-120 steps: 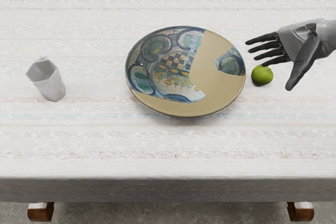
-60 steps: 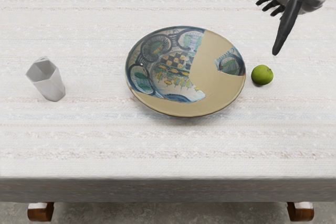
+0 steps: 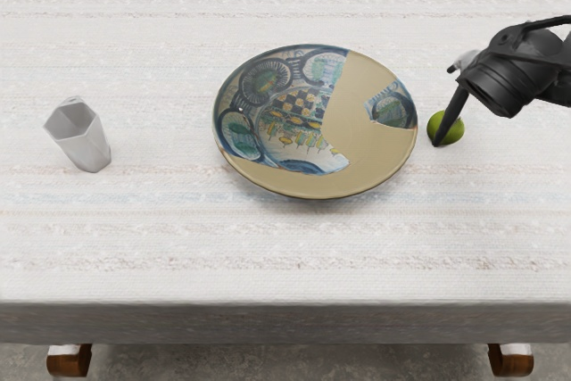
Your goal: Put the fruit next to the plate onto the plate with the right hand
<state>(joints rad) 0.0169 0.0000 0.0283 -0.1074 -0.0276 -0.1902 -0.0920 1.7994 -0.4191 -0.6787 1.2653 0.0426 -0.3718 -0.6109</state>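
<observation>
A small green lime (image 3: 454, 129) lies on the table just right of the plate (image 3: 366, 153), a round dish with a blue-green pattern and a plain tan patch. My right hand (image 3: 457, 95) reaches in from the right edge and hovers above the lime, its dark wrist turned toward the camera. One long dark finger (image 3: 446, 118) points straight down across the lime's left side, its tip at the table by the fruit. The other fingers are mostly hidden behind the wrist. Nothing is held, and the lime rests on the table. The left arm is out of view.
A grey faceted cup (image 3: 78, 136) stands at the left of the table, far from the plate. The pale tabletop runs to a front edge low in the picture.
The right hand rose toward the back right corner, then came down again; it now sits lower and closer, over the lime with one finger beside it. Lime, plate and cup have not moved.
</observation>
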